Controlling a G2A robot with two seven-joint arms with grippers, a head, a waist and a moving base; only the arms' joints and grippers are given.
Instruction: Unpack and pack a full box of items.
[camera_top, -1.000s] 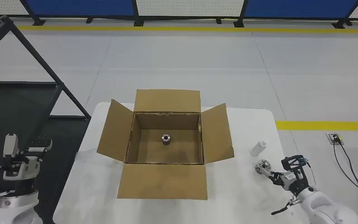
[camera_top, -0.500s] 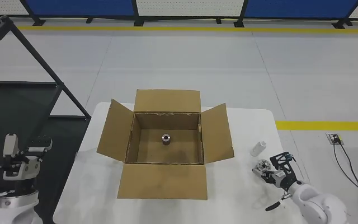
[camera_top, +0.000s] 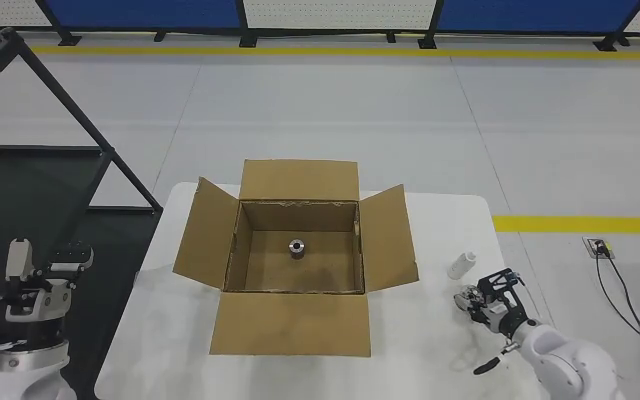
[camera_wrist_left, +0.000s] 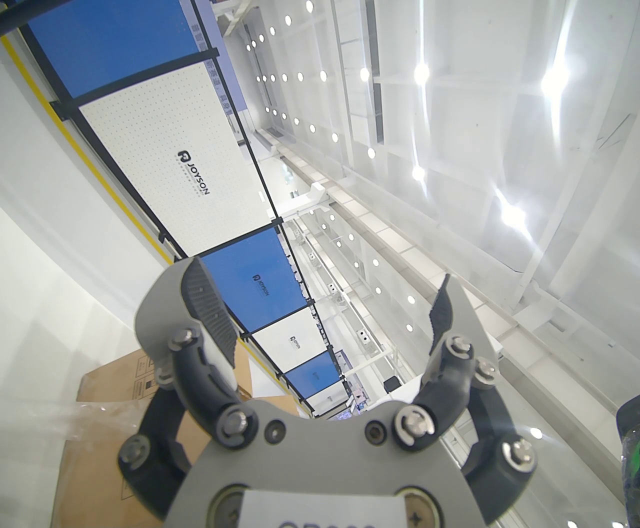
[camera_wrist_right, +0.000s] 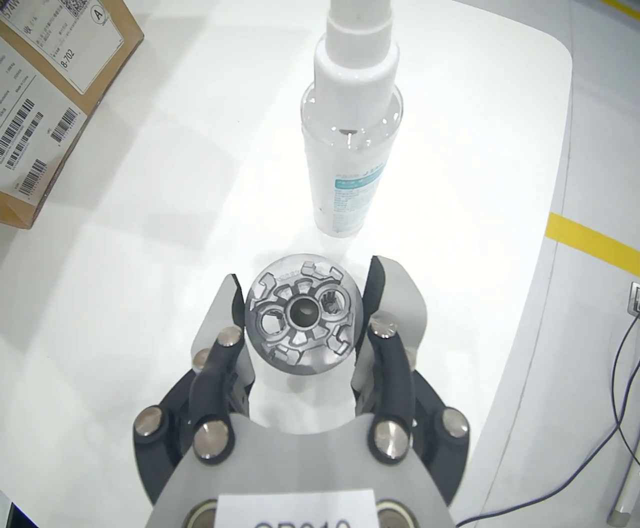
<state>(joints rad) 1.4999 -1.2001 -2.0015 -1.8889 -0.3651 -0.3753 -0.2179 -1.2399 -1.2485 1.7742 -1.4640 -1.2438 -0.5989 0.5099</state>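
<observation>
With one small metal part (camera_top: 296, 247) lying in the open box (camera_top: 300, 180) and a bottle (camera_top: 461, 265) and a metal wheel (camera_wrist_right: 302, 312) set out on the worktop (camera_top: 430, 340), packing is judged under way, while the wheel is flanked by the right pincer (camera_wrist_right: 305, 276), whose grip cannot be told, and the left pincer (camera_wrist_left: 320, 280) is held released.

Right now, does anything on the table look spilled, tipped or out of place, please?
Nothing stands out: the bottle stands upright, unspilled; the box sits open, undamaged; the metal disc lies at the right end effector.
</observation>
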